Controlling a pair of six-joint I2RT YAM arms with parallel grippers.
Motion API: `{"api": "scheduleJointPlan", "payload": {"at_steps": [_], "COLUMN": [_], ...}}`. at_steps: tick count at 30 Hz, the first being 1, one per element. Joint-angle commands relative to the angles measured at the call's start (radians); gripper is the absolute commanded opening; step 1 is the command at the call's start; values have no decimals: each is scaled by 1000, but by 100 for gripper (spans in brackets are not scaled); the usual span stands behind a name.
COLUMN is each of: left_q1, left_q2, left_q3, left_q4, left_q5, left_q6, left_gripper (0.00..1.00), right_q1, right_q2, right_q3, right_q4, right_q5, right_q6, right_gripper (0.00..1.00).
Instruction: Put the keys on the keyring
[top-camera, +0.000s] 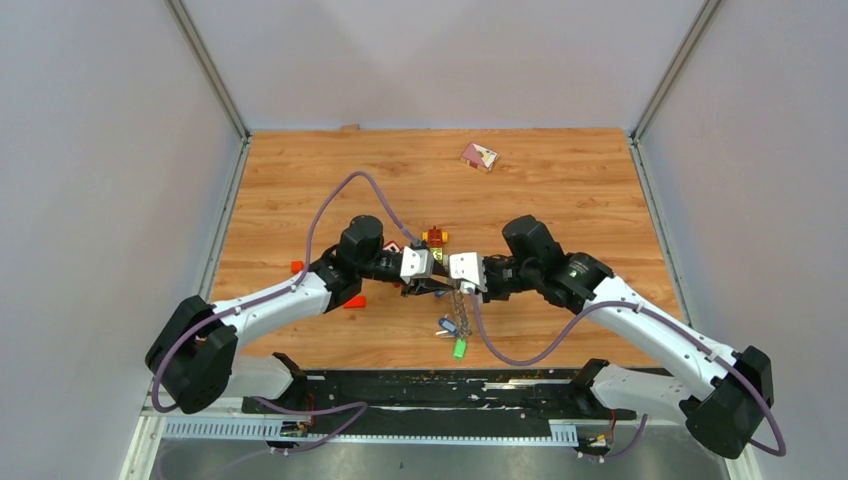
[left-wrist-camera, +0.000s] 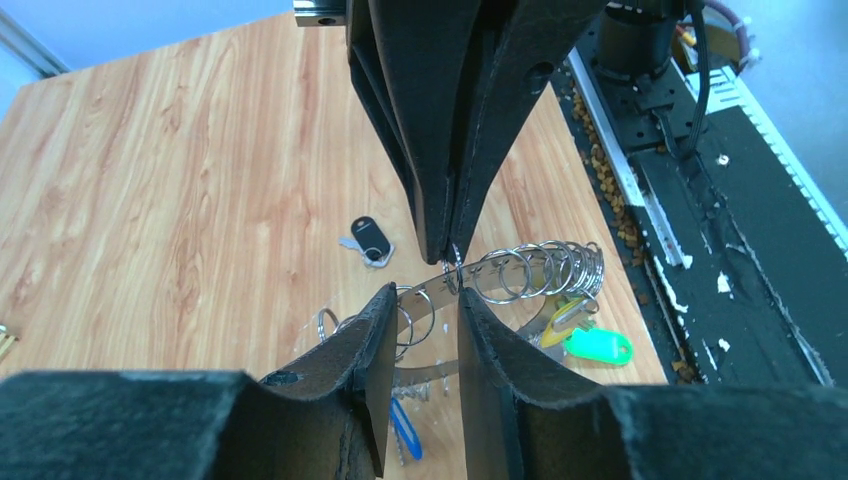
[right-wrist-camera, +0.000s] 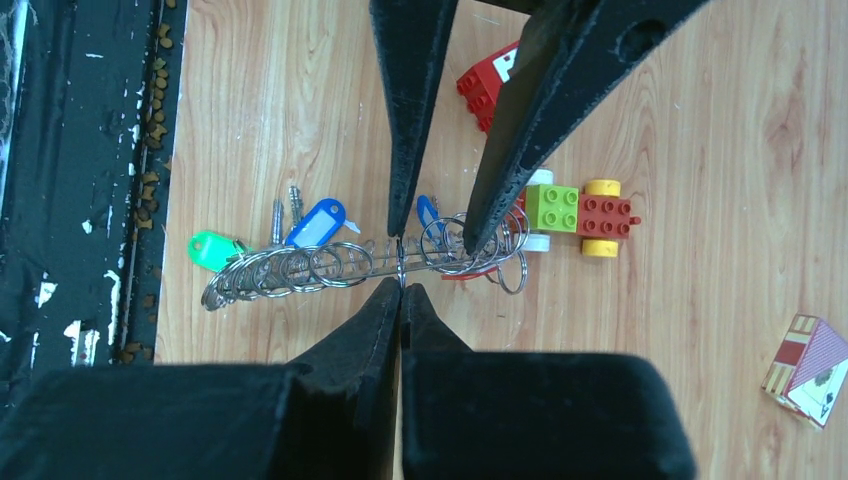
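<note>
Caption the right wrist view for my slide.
Right gripper pinches the keyring at mid-length while the left gripper, jaws parted, straddles its rings; brick toy car beyond.

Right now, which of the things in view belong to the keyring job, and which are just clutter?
Job:
- keyring, pinched by the right tool
- green-tagged key
- blue-tagged key
- black-headed key, lying loose

Lying about:
- toy car
- red brick
- card pack

Overhead, close wrist views sharing keyring (right-wrist-camera: 320, 266)
</note>
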Motion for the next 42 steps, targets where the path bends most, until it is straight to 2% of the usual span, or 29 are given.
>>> {"api": "scheduleJointPlan", "payload": {"at_steps": [1,12,19,25,42], "left_q1": [-3,-4,-21,-28,-29], "left_q2": [-2,-13,8,14,37], "left_q3": [-23,-45,-45,-50,-41], "left_q4": [150,135,202,207,171], "left_q5": [36,54,-3,-22,-21], "left_q6": [-110,-57,-116,-119,-112], "left_gripper": [36,34,33,27,29], "right_q1": [5,-4,-11,-18,-40], "right_q2": [2,20,37,43,40], "right_q3": [60,70,87,97,99], "right_q4": [6,12,20,22,34], "right_q5": [17,21,9,2,-15], "right_q6": [80,105,142,164,190], "right_gripper": [0,0,0,0,0]}}
